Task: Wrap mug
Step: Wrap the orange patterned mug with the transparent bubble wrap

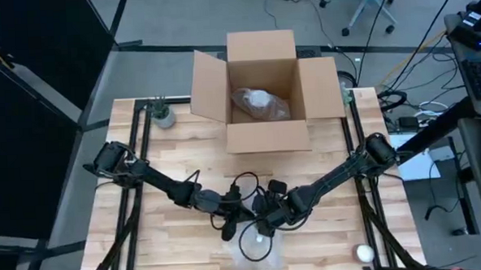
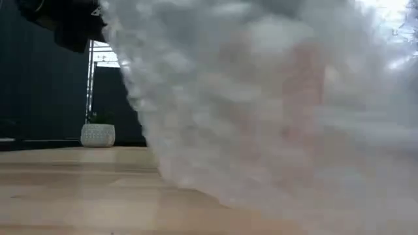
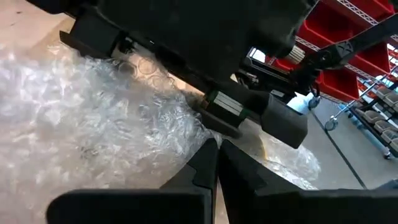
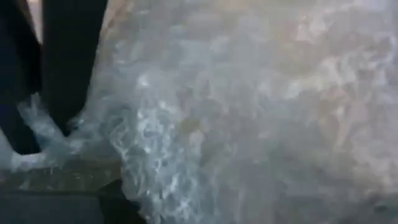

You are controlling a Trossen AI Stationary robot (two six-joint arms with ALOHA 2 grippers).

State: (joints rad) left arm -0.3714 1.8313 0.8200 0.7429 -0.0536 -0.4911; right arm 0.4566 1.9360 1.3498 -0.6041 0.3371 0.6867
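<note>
Both jaws low-centre of the high view over the bubble wrap (image 1: pixel 258 250), left gripper (image 3: pixel 217 165) clenched on a fold, right gripper (image 1: pixel 265 225) can't tell, mug (image 1: pixel 260 240) under the sheet: keep tension, fold snugly

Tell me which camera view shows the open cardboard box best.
The high view: the cardboard box shows whole at the table's far edge, flaps spread, with a bundle in bubble wrap inside. In the low view, bubble wrap close to the lens fills most of the picture. Neither wrist view shows the box.
</note>
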